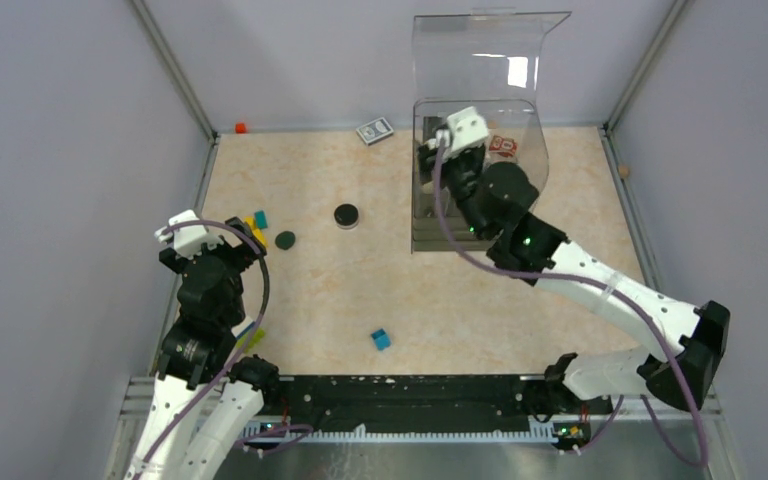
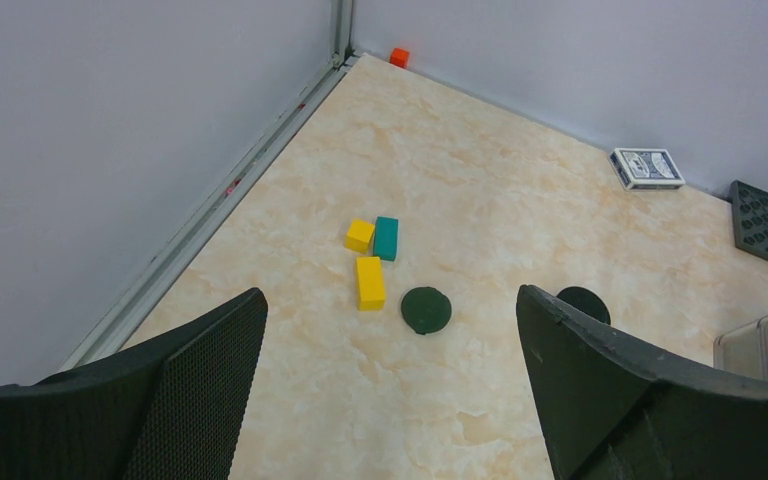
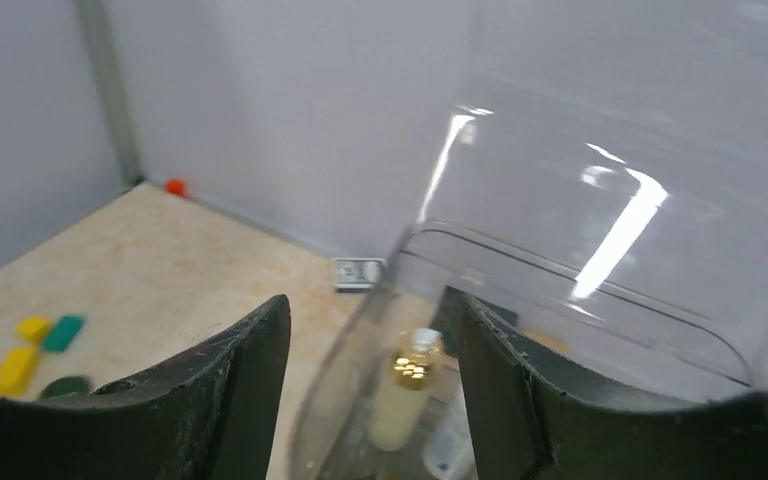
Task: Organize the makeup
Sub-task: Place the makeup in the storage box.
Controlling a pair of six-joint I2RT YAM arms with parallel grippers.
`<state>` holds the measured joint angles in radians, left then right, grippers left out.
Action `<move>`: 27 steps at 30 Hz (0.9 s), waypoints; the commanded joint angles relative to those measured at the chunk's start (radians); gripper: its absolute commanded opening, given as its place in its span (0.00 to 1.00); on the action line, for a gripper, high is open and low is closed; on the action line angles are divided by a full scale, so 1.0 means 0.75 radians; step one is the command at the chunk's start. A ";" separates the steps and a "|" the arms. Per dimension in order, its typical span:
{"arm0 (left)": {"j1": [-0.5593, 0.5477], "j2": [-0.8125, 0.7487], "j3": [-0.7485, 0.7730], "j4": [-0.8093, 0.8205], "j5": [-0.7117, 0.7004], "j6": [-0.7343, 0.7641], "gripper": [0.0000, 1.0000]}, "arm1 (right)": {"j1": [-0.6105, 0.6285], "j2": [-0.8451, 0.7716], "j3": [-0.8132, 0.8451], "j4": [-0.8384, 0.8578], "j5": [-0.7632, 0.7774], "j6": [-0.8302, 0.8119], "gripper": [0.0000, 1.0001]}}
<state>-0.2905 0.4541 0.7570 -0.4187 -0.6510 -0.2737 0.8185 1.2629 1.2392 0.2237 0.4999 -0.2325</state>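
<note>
Right fingers (image 3: 250, 385) hang parted over the clear organizer (image 1: 535, 130) by the far edge of the surface (image 1: 520, 330), toward the right corner, its lid raised. A gold-capped bottle (image 3: 412, 372) stands upright inside, in line with the gap and touched by neither finger. Left fingers (image 2: 210, 375) are spread wide and empty above the left edge, near yellow and teal blocks (image 2: 370, 262) and a dark green disc (image 2: 426, 310).

The step in hand appears to be stowing the bottle, which looks done. A black round compact (image 1: 347, 215) lies out on the open surface, between the left edge and the organizer. Fetching it would likely call for lifting clear of the organizer's walls, then straddling the low, flat compact squarely before closing.
</note>
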 commanded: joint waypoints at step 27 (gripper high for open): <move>0.007 -0.028 -0.003 0.037 -0.021 0.006 0.99 | 0.126 1.402 1.075 -0.629 -0.407 0.636 0.79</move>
<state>-0.2893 0.4404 0.7570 -0.4198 -0.6701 -0.2741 0.9787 2.2612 1.9495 -0.2287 0.2729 0.1425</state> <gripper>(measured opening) 0.989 0.775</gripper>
